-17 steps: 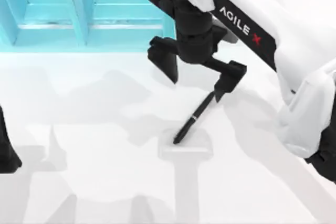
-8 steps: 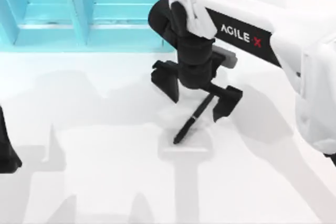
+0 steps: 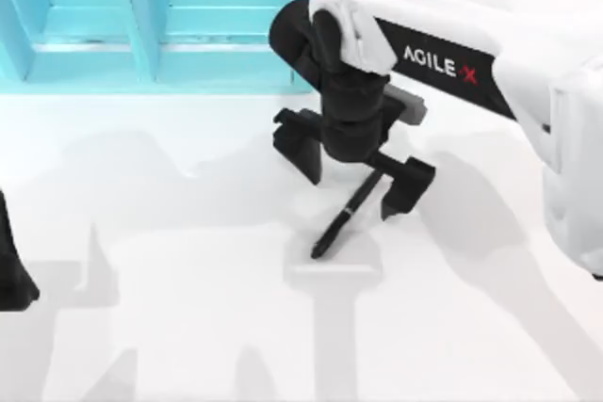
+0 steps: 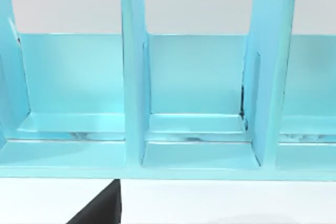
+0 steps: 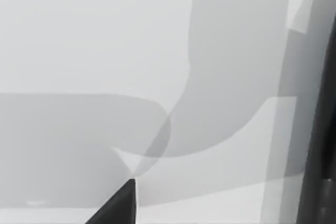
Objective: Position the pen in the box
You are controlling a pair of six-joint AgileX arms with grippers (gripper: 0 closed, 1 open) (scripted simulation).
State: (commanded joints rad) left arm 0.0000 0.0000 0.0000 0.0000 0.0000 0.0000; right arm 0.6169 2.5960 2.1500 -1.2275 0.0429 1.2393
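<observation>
Barely any shift since half a second ago: right gripper still low over the pen, fingers spread either side (not clamped). Pen lies on table, outside the box. Left arm parked at table's left edge.

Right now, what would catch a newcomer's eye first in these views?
The right gripper, open, straddling the slim black pen on the white table near the middle of the top view. Next, the big turquoise box with dividers at top left. The left gripper sits parked at the left edge.
</observation>
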